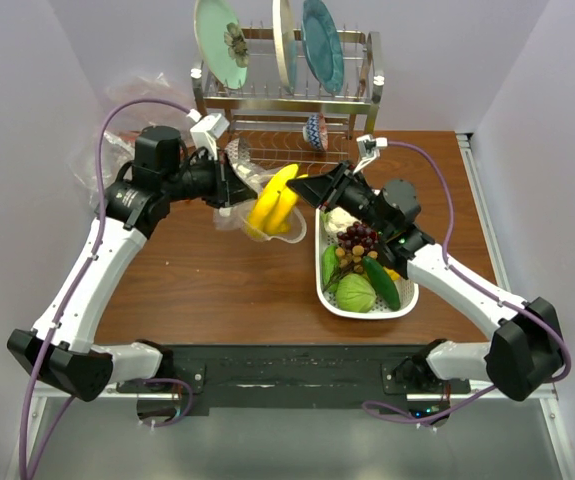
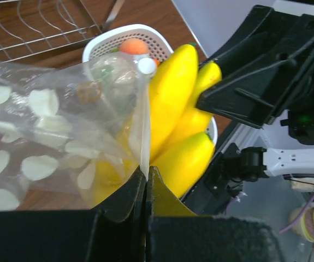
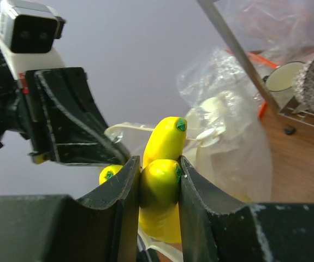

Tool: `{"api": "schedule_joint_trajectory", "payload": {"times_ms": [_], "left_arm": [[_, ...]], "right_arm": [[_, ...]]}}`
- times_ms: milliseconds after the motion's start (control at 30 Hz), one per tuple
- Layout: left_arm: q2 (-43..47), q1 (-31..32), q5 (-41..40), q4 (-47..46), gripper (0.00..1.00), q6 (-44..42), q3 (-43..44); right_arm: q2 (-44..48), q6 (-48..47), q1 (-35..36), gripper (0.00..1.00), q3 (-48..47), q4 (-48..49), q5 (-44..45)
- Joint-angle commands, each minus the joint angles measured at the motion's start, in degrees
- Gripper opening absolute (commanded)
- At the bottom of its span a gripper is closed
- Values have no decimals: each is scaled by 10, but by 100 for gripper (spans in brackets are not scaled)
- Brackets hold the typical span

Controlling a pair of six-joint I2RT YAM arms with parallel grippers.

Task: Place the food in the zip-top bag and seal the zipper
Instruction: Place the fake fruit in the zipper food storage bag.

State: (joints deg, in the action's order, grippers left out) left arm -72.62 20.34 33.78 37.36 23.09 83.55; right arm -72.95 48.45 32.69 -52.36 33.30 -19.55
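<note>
The left jaws are pinched fully shut on the mouth edge of the dotted zip-top bag (image 2: 47, 131), held above the tabletop (image 1: 217, 290). The right jaws, partly open, clamp the yellow banana bunch (image 3: 165, 143) at the bag's open mouth, near the white basket (image 1: 408, 298).

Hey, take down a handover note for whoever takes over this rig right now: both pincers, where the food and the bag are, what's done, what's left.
Left pincer: shut on the mouth edge of the dotted bag.
Right pincer: shut on the bananas, whose far end sits at or just inside the bag's mouth.
Other food, grapes included, lies in the white basket.
Done: nothing fully bagged yet.
Left: push the bananas in, let go, bag the rest, seal the bag.
</note>
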Motion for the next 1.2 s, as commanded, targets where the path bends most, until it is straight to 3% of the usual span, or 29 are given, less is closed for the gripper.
{"api": "schedule_joint_trajectory", "payload": {"times_ms": [0,133,233,367,600,700,867,1000,1133,1167], "left_arm": [[17,2,73,-47,0,41,-7],[25,3,63,-90,0,77,-21],[28,13,60,-152,0,121,-48],[27,31,15,-182,0,139,-66],[4,36,-3,-143,0,110,-20],[-10,35,21,-124,0,97,12],[-23,34,10,-63,0,52,64],[-29,35,40,-68,0,53,63],[-30,35,55,-73,0,43,33],[-29,35,48,-68,0,36,23]], "right_arm": [[4,-89,8,0,-15,-31,65],[3,-142,70,0,-24,-58,149],[2,-163,125,0,-6,-8,221],[-8,-131,131,0,17,57,208],[-39,-247,134,0,-26,6,11],[-44,-266,134,0,-18,26,-78],[-45,-330,134,0,-34,-52,-129],[-54,-358,134,2,-46,-88,-158],[-58,-335,135,13,-55,-61,-217],[-57,-327,135,28,-57,-58,-221]]}}
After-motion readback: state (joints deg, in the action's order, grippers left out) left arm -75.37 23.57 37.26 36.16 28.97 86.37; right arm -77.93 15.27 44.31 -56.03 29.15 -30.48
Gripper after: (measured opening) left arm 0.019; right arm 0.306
